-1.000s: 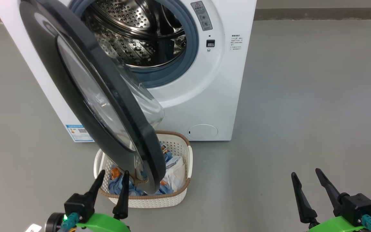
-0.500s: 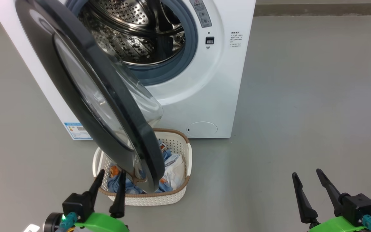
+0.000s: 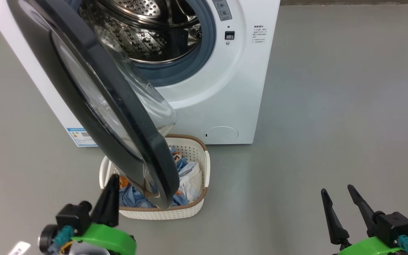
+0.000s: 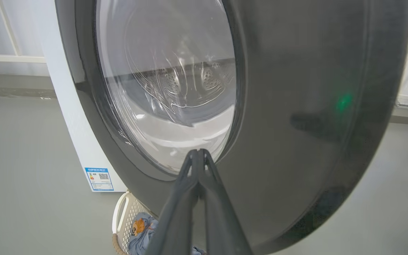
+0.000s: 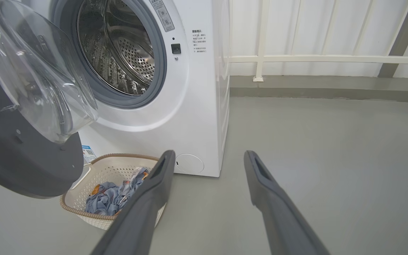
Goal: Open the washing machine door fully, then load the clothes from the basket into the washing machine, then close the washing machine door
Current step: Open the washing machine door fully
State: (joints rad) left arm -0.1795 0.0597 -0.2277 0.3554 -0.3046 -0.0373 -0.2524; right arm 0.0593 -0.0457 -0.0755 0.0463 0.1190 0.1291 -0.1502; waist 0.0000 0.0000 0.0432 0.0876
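The washing machine (image 3: 232,88) stands with its door (image 3: 159,166) swung partway out toward me, and the steel drum (image 3: 147,32) shows behind it. Below the door's lower edge sits the basket (image 3: 161,212) holding the blue and white clothes (image 3: 133,198). My left gripper (image 3: 113,179) is shut on nothing, just in front of the door's outer face (image 4: 296,106). In the left wrist view the left gripper (image 4: 198,153) points at the edge of the window; I cannot tell if it touches. My right gripper (image 3: 336,189) is open and empty, to the right of the basket (image 5: 119,156).
Grey floor (image 3: 331,106) stretches wide to the right of the machine. A white railing and panelled wall (image 5: 313,58) run behind it. A blue sticker (image 3: 78,136) and a round flap (image 3: 221,134) sit low on the machine's front.
My left gripper's fingers have come together and the gripper has turned and shifted a little left. The whole head picture has slid upward, so the camera moved. The right gripper is unchanged.
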